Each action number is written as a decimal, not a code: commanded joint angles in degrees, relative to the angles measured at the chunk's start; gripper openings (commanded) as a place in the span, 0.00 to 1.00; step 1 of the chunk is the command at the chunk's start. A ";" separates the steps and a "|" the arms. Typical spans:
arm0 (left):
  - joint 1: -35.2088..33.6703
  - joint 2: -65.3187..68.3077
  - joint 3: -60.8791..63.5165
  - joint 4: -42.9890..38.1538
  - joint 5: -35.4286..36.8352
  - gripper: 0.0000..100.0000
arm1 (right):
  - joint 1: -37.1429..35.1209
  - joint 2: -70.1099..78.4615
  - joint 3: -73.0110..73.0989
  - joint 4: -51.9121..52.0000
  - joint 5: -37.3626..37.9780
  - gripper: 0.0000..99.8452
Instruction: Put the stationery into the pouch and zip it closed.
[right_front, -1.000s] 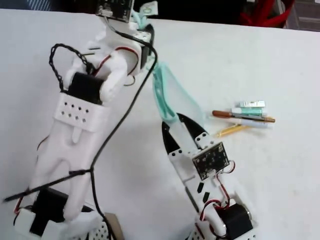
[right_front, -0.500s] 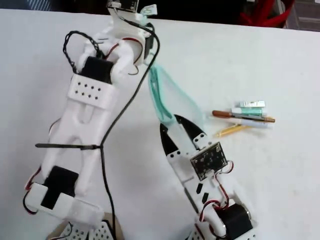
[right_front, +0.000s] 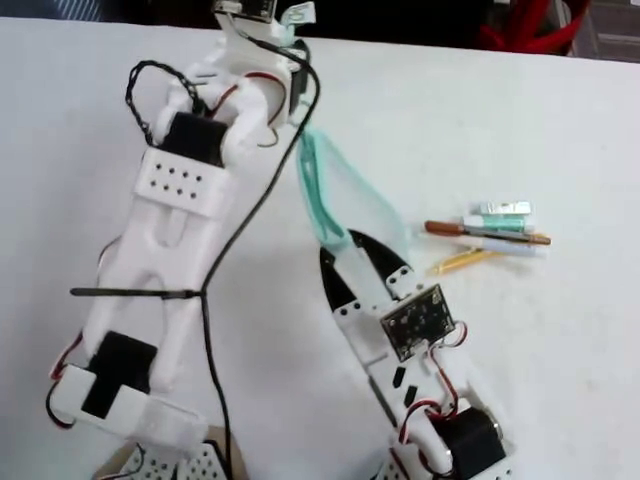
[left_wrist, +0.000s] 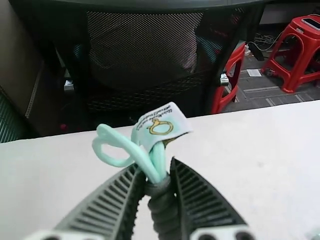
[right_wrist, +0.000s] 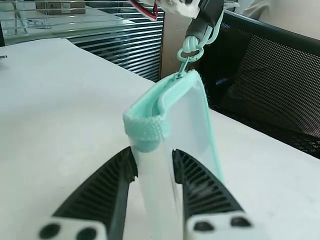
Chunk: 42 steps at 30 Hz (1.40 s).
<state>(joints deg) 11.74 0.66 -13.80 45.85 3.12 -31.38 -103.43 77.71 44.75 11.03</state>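
The mint, clear-sided pouch (right_front: 350, 195) is stretched between both grippers above the table. My left gripper (right_front: 291, 45) at the table's far edge is shut on the pouch's mint pull loop (left_wrist: 117, 147), beside its white tag (left_wrist: 162, 125); in the left wrist view the left gripper (left_wrist: 156, 172) pinches the cord. The right gripper (right_front: 350, 245) is shut on the near end of the pouch (right_wrist: 180, 115), whose woven edge stands above the fingers of the right gripper (right_wrist: 152, 155). The stationery (right_front: 490, 235), several pens and a small green-white item, lies on the table right of the pouch.
The left arm's black cable (right_front: 250, 210) hangs across the table's left half. A dark mesh chair (left_wrist: 145, 45) and red stools (left_wrist: 295, 45) stand beyond the far edge. The white table (right_front: 560, 130) is bare around the stationery.
The left arm shifted slightly at the far edge, holding the loop and keeping the pouch stretched. The right gripper kept its hold and place.
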 joint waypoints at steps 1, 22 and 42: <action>-2.24 -0.40 -4.31 -2.64 -0.79 0.06 | -0.22 0.13 0.18 1.19 -0.44 0.02; -1.10 4.70 -20.84 20.66 -0.35 0.36 | -0.22 0.13 0.97 0.75 -0.44 0.02; -2.42 4.53 -57.58 56.88 -0.79 0.35 | 2.24 0.22 2.02 0.75 -0.53 0.02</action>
<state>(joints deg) 10.15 5.93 -69.36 100.70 2.95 -31.47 -103.43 78.68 44.84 11.03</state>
